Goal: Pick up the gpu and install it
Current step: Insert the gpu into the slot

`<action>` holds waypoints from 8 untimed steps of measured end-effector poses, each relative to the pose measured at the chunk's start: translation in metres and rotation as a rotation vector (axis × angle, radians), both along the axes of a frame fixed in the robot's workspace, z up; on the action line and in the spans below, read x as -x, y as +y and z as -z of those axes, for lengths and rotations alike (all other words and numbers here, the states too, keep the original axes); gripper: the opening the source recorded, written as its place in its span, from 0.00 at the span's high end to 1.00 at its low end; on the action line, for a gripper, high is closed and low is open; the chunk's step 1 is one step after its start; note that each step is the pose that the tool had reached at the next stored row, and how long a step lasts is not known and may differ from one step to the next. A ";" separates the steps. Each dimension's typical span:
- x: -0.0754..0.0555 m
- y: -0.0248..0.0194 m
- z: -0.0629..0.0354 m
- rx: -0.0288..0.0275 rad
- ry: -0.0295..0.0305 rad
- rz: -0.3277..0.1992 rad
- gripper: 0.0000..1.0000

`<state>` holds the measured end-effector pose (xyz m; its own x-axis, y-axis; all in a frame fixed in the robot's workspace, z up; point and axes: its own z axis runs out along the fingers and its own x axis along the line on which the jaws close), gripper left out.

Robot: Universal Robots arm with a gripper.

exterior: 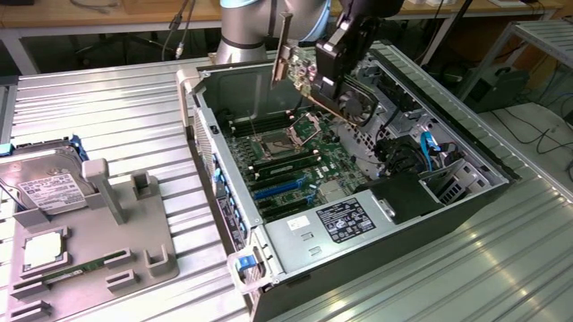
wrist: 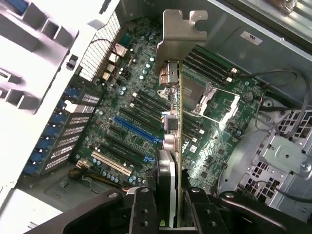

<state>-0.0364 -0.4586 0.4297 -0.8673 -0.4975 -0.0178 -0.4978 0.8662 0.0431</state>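
The gpu (exterior: 336,94) hangs in the air above the open computer case (exterior: 219,181), tilted, with its black fan facing the exterior view's right and its silver bracket (exterior: 283,50) at the upper end. My gripper (exterior: 333,64) is shut on the card's edge. In the wrist view the gpu (wrist: 173,126) shows edge-on between my fingers (wrist: 144,207), its bracket (wrist: 181,36) pointing away over the motherboard (wrist: 141,112). A long blue slot (wrist: 139,130) lies on the board below the card.
A grey fixture tray (exterior: 117,241) at the exterior view's left carries a hard drive (exterior: 45,191), a CPU (exterior: 42,251) and a RAM stick (exterior: 76,272). Inside the case are the empty CPU socket (exterior: 273,144), blue cables (exterior: 430,151) and a black power supply (exterior: 407,198).
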 end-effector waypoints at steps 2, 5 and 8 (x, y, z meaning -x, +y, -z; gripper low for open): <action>0.000 0.0000 0.0000 0.0000 0.0000 -0.030 0.72; 0.000 0.0000 0.0000 0.0000 0.0000 -0.081 0.72; 0.000 0.0000 0.0000 0.0001 0.0001 -0.131 0.72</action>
